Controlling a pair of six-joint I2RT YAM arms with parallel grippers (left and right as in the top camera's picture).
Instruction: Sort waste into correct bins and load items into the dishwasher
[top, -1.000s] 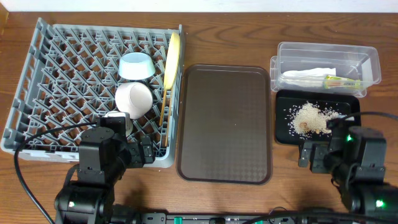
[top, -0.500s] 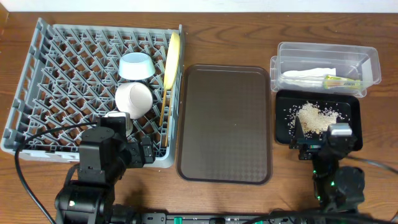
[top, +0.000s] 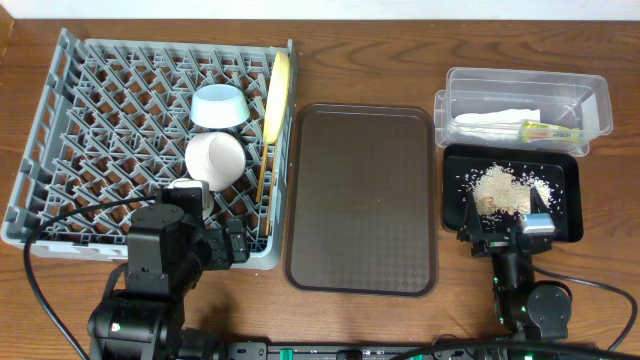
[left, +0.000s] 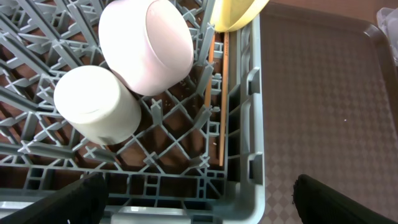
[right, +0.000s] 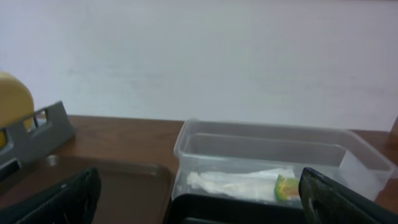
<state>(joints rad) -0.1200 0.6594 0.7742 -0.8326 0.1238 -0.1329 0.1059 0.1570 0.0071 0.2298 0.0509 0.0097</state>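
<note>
Rack (top: 60, 130) sits at the table's left and holds all the dishes. Blue bowl (top: 219, 105) is rim-down near the middle right, with pink bowl (top: 215, 158) tipped over just in front of it. The cup (left: 96, 104) lies just beside the pink bowl, nearer the front wall. Plate (top: 277, 95) stands on edge along the rack's right wall. Chopsticks (left: 222, 106) lie side by side along that same wall, their far ends passing under the plate. Left gripper (left: 200, 180) hangs over the rack's front right corner, fingers wide apart and holding nothing. Brown tray (top: 362, 200) lies between the rack and the bins. Far right at the back is the tub (top: 500, 80), with the napkin (top: 495, 117) and wrapper (top: 548, 130) inside it. Black tray (top: 565, 205) touches the tub's front edge, and the rice (top: 497, 190) is heaped in the tray's middle with loose grains around it. Right gripper (top: 505, 225) is at the black tray's front edge. Its fingers are spread with nothing between them, and its camera looks level over the tub toward the wall.
</note>
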